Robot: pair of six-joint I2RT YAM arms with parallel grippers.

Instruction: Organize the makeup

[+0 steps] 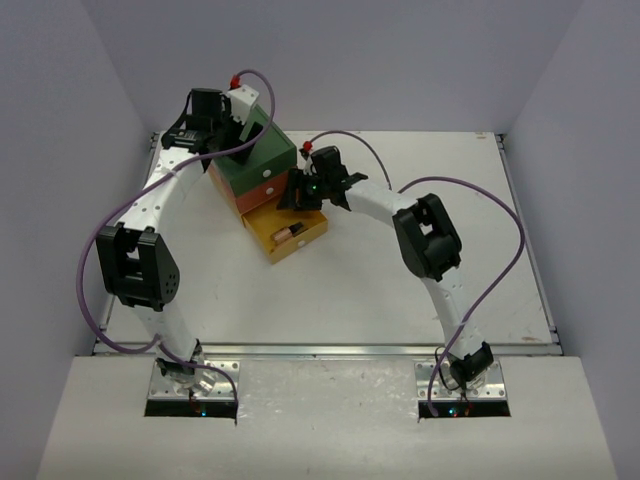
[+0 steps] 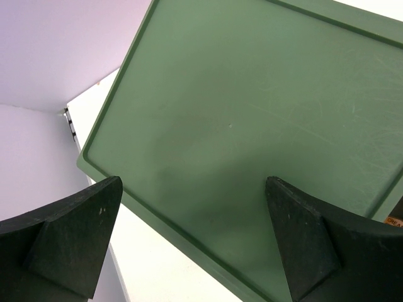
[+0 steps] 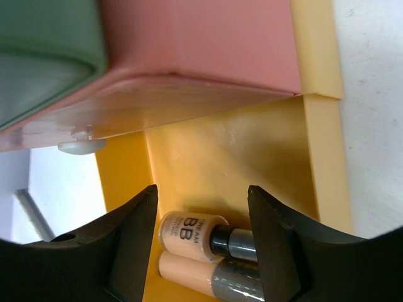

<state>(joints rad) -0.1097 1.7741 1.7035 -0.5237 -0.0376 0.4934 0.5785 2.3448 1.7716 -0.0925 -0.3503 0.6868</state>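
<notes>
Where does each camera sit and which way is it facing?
Top external: above and behind the robot, looking down on the table, left arm, right arm and drawer chest.
Left wrist: over the chest, facing its green top; left fingers show.
Right wrist: looks into the open yellow drawer at two tubes; right fingers show.
Shared: top and right wrist both show that drawer.

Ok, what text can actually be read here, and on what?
"BB": on the upper tan tube in the yellow drawer.
"REAM": above it on that tube, start cut off; smaller print beside it is blurred.
Orange label at the left wrist view's edge: "CREA", cut off.
Top view: none.
</notes>
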